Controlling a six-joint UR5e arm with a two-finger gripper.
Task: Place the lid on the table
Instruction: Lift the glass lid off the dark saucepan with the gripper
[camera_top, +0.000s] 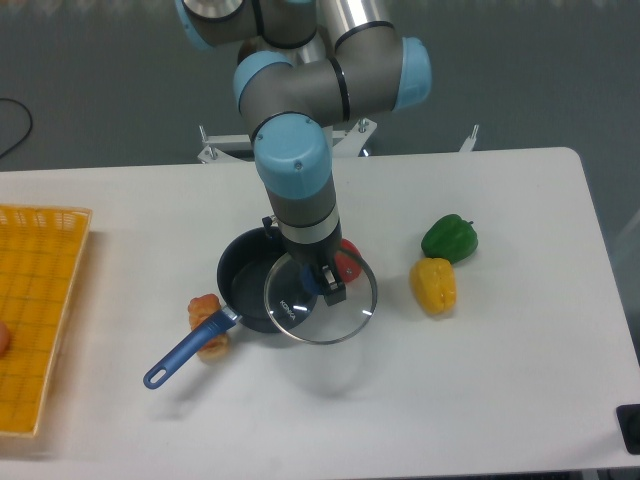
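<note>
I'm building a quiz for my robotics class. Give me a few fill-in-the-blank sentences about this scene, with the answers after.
1. The gripper holds the lid by its ____.
2. The saucepan has a ____ handle.
3. Beside the green pepper lies a ____ pepper.
4. At the table's left edge sits a yellow ____.

Answers: knob; blue; yellow; tray

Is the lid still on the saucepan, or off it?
Off. The lid hangs from the gripper, shifted right of the saucepan, whose dark inside is exposed. Not yet on the table.
</note>
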